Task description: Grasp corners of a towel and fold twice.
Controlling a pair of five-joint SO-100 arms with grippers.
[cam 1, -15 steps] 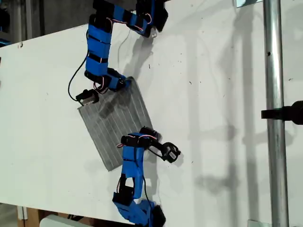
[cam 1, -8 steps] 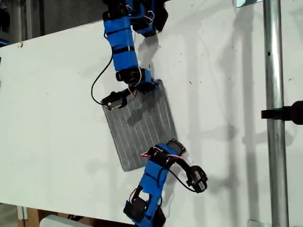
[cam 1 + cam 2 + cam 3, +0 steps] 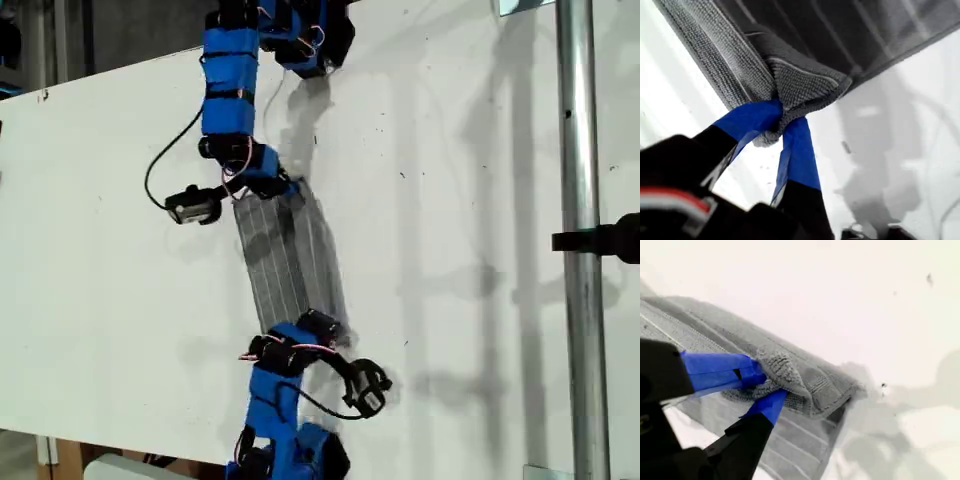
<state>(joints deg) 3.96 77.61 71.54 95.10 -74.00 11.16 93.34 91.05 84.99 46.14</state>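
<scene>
A white table (image 3: 100,250) is seen across the exterior view, and the towel (image 3: 290,255) is found near its middle, drawn into a narrow, doubled band stretched between two blue arms. One arm (image 3: 228,90) is seen reaching down from that view's top to the band's upper end, and another arm (image 3: 275,395) reaching up from the bottom to its lower end; which of them is first cannot be told. In the first wrist view, my first gripper (image 3: 780,117) is seen pinched tight on a bunched fold of towel just beside one of the corners (image 3: 835,82), the cloth raised off the table. In the second wrist view, my second gripper (image 3: 765,385) is likewise closed on gathered cloth by a folded corner (image 3: 845,390). A metal pole (image 3: 580,250) stands at the exterior view's right.
</scene>
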